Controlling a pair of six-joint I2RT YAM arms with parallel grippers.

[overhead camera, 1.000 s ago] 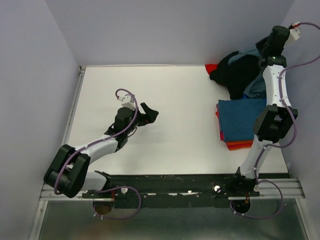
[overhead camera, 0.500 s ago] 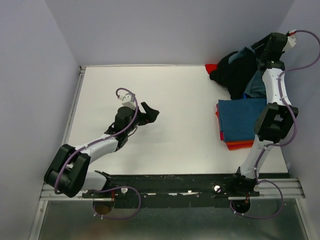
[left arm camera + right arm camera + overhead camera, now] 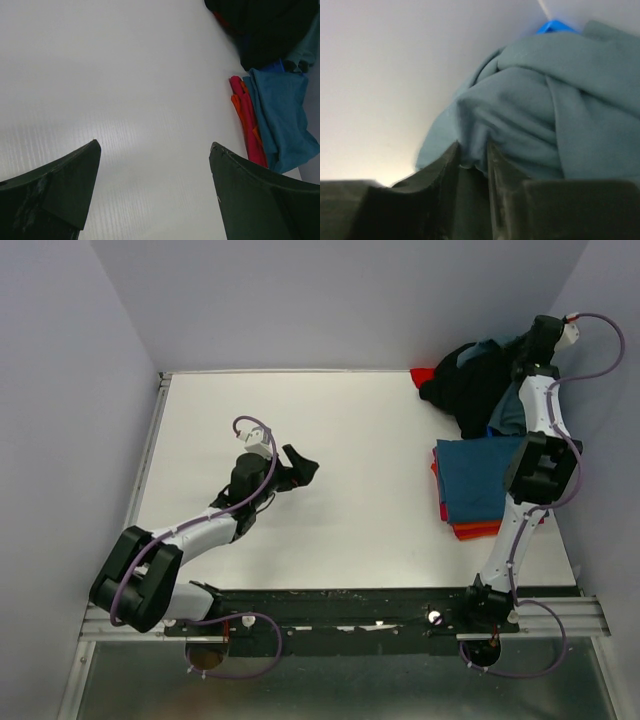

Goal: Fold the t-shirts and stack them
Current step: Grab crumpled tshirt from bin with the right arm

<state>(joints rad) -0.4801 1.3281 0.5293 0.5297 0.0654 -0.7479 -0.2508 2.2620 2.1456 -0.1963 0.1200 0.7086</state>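
The left claw hangs over the bare white table, toward 9 o'clock from the table's middle. Its two fingers are spread as wide as they go. Nothing lies between them and they touch nothing; only the table surface shows through the gap in the left wrist view.

At 3 o'clock on the table lies the folded stack. A blue shirt is on top, folded flat into a rough rectangle. Under it a red shirt shows as a thin edge along the side toward 9 o'clock, and an orange shirt sticks out along the near edge. The right arm's elbow passes over the stack's 3 o'clock side.

Farthest away, in the table's 1 o'clock corner, sits a loose heap of unfolded shirts. A black shirt covers most of it, another red shirt peeks out on the 9 o'clock side, and a dusty teal shirt is bunched on the 3 o'clock side, against the wall. The right arm is stretched out to this heap, and the right claw is down in it. Its fingers stand close together, with only a narrow gap, and a fold of the teal shirt is pinched between them.
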